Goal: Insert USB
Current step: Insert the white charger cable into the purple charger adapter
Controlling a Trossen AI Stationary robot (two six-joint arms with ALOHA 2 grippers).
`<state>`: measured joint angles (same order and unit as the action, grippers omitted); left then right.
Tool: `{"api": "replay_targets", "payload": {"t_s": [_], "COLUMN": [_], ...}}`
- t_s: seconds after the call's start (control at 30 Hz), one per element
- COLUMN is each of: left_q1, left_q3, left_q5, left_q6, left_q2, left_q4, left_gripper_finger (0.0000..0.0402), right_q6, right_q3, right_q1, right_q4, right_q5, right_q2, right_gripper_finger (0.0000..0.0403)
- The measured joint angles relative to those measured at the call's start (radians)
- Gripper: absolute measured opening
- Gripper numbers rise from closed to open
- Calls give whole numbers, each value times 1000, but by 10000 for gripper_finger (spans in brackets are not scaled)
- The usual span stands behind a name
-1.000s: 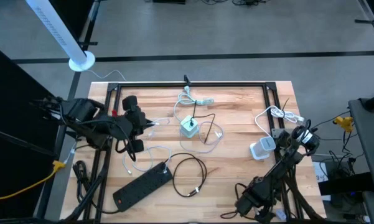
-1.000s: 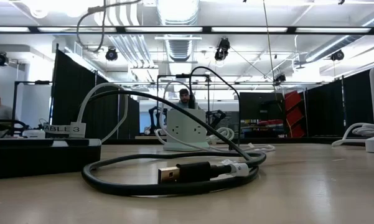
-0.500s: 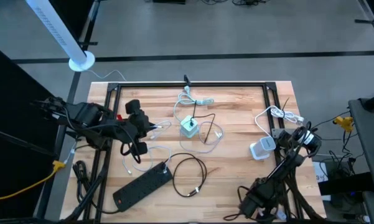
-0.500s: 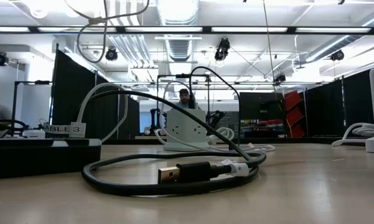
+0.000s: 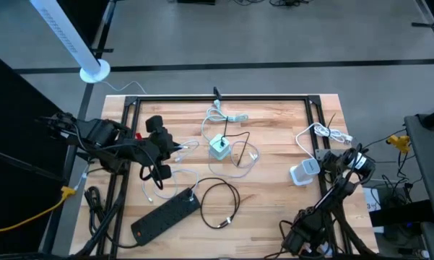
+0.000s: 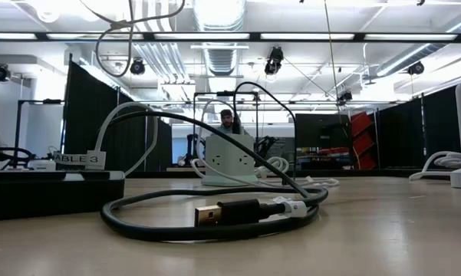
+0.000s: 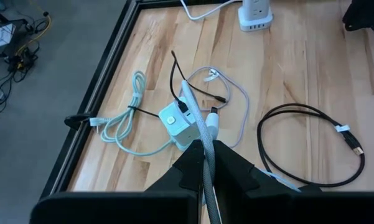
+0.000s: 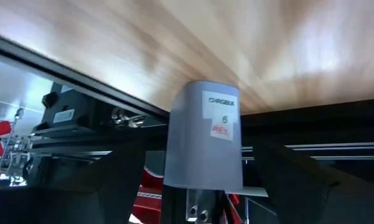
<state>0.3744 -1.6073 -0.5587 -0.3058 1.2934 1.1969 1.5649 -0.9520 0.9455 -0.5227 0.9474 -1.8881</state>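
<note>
L end effector [image 7: 206,163] is pinching a pale cable w/ silver USB plug [image 7: 213,112], its tip hanging just ahead, near the mint charger cube [image 7: 178,122] on the desk [image 7: 299,74]; R end effector [image 5: 344,160] is sitting spread around white tower charger [image 8: 205,140].

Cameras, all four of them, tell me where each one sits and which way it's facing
High view: overhead, straight down on the table; both arms show.
Low view: at tabletop height, level across a coiled black USB cable into the room; no arm shows.
Left wrist view: above the table; its shut left gripper holds a white cable.
Right wrist view: close on a white charger tower; its own fingers flank it.
Shared: the green charging cube shows in high, low and left wrist views.
</note>
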Motion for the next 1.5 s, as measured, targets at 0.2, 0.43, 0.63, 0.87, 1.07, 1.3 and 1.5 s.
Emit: {"api": "replay_targets", "payload": {"t_s": [0.2,0.43,0.63,0.87,1.07,1.3,1.5], "left_q1": [0,0,0,2,2,2,2], "left_q3": [0,0,0,0,0,0,43], "left_q5": [0,0,1,2,2,21,21], "left_q6": [0,0,8,38,36,38,55], "left_q2": [0,0,-4,-38,-79,-71,-43], "left_q4": [0,-1,-38,-89,-124,-144,-203], "left_gripper_finger": [12,12,12,12,12,12,12], "right_q6": [16,-3,-70,-47,-23,-305,-879], "right_q3": [10,11,9,9,-5,-42,-140], "right_q1": [-1,-1,-10,-55,-121,-204,-276], "right_q4": [34,35,29,19,-165,-198,-205], "right_q5": [-2,-1,-65,-283,-706,-1234,-1485], "right_q2": [0,0,19,122,380,667,771], "right_gripper_finger": [220,119,116,116,116,116,116]}}
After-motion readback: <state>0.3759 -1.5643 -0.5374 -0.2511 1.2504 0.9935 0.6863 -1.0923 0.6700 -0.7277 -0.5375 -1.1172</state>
